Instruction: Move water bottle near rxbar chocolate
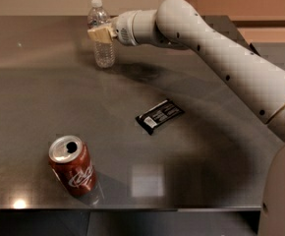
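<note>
Camera view: claw [101, 33] pinches the bottle [104, 53] far back on the surface [206, 181], well apart from bar [159, 116] and Coca-Cola can [72, 166].

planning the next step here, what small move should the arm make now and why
Probably lift the bottle slightly, if the hold is firm. The gripper is at the bottle's middle, the bottle stands upright at the back of the table, and the snack bar lies well apart from it, nearer the camera.
</note>
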